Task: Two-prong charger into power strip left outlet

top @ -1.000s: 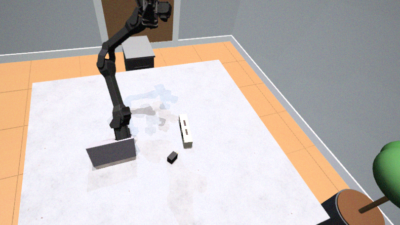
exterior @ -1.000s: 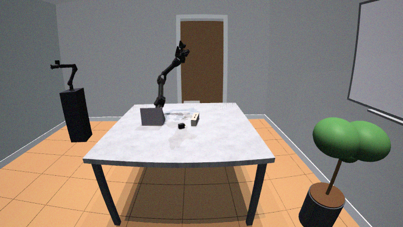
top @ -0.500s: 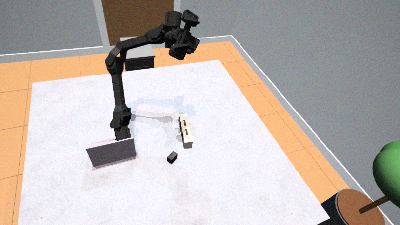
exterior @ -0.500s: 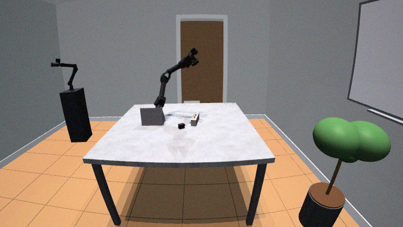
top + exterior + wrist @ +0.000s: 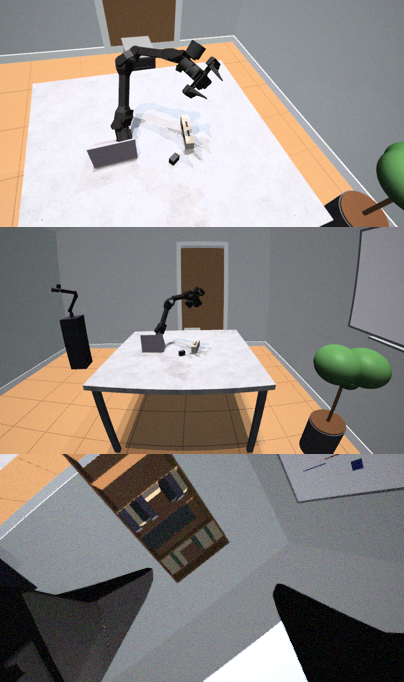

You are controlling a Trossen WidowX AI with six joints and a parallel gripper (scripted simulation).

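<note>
A small black two-prong charger (image 5: 174, 158) (image 5: 181, 353) lies on the white table (image 5: 240, 158) (image 5: 226, 368). A beige power strip (image 5: 186, 131) (image 5: 195, 346) with dark outlet slots lies just beyond the charger. My gripper (image 5: 210, 86) (image 5: 195, 303) (image 5: 214, 581) is open and empty. It hangs high above the table, well above and beyond the power strip. The wrist view shows only the two fingers against the wall and ceiling; neither the charger nor the strip shows there.
A grey box (image 5: 112, 153) (image 5: 151, 343) stands on the table at the arm's base. A potted plant (image 5: 392, 171) (image 5: 350, 370) stands off the table's right front corner. A bookshelf (image 5: 155, 509) shows in the wrist view. A black pedestal (image 5: 75, 341) stands at the left.
</note>
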